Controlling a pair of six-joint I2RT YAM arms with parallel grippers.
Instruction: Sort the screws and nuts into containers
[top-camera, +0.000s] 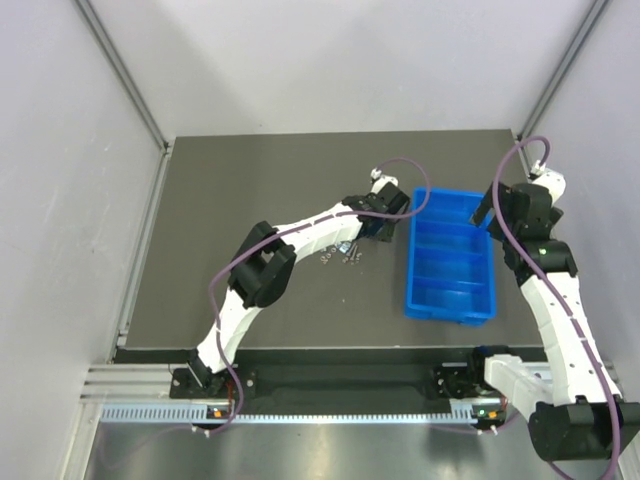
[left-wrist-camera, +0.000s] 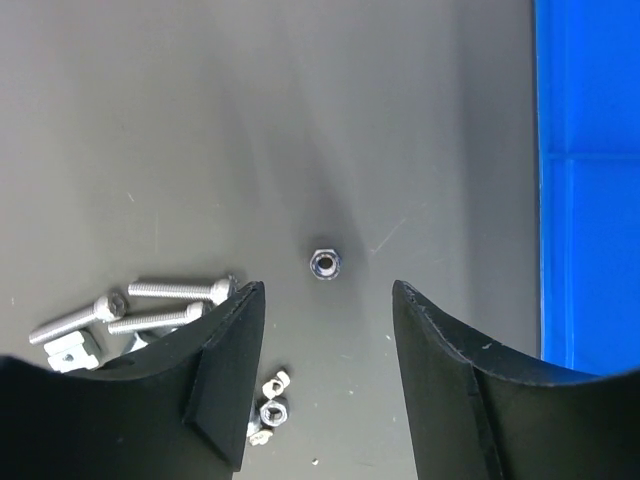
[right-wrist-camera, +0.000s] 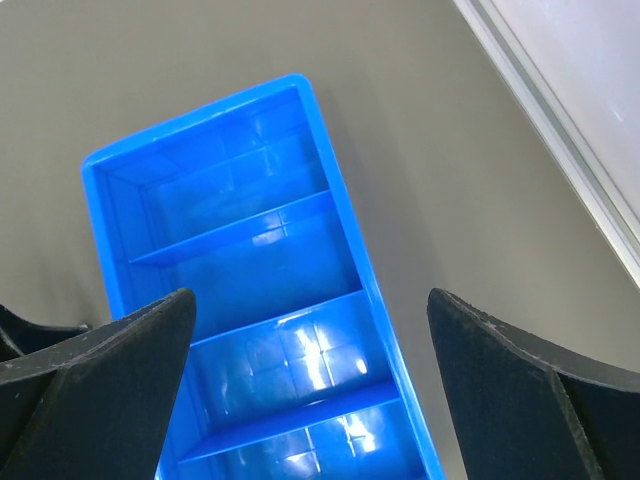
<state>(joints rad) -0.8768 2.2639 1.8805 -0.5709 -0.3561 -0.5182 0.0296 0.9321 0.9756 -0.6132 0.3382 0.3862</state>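
A lone silvery nut (left-wrist-camera: 324, 264) lies on the dark table just beyond the tips of my left gripper (left-wrist-camera: 325, 300), which is open with nothing between its fingers. Left of it lie the screws (left-wrist-camera: 178, 289) with a square nut (left-wrist-camera: 70, 350). More small nuts (left-wrist-camera: 272, 400) sit beside the left finger. From above, the pile of screws and nuts (top-camera: 340, 252) sits just left of my left gripper (top-camera: 378, 232). The blue containers tray (top-camera: 450, 255) stands to the right. My right gripper (right-wrist-camera: 310, 300) hangs open over the tray (right-wrist-camera: 250, 260); the compartments in view show nothing inside.
The tray's left wall (left-wrist-camera: 590, 180) runs close along the right of my left gripper. The right arm (top-camera: 545, 260) curves along the tray's right side. Grey walls and a metal rail (right-wrist-camera: 560, 130) border the dark table (top-camera: 260, 180).
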